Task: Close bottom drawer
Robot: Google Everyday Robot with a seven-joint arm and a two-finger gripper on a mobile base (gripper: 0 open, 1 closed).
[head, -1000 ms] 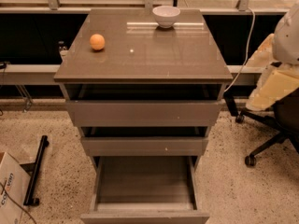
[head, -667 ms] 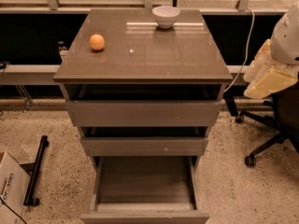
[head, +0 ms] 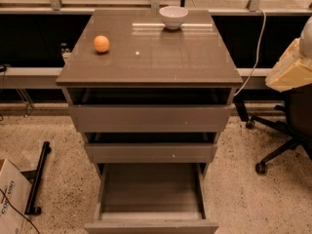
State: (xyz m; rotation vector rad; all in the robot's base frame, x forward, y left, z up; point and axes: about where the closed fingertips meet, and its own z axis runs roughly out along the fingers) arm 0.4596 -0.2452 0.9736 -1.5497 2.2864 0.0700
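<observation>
The bottom drawer (head: 151,191) of the grey-brown cabinet (head: 148,57) is pulled far out toward me. Its deep box is empty, and its flat front (head: 151,226) sits at the lower edge of the view. The middle drawer (head: 151,152) and the top drawer (head: 151,118) each stand out a little from the cabinet. Only a cream and white part of my arm (head: 292,67) shows at the right edge, level with the cabinet top and well away from the drawers. That part is my gripper.
An orange ball (head: 101,44) and a white bowl (head: 173,16) sit on the cabinet top. A black office chair (head: 287,130) stands to the right. A cardboard box (head: 9,199) and a black bar stand (head: 36,179) are on the speckled floor to the left.
The arm part at the right edge has moved up and a little to the right. The drawers have not moved.
</observation>
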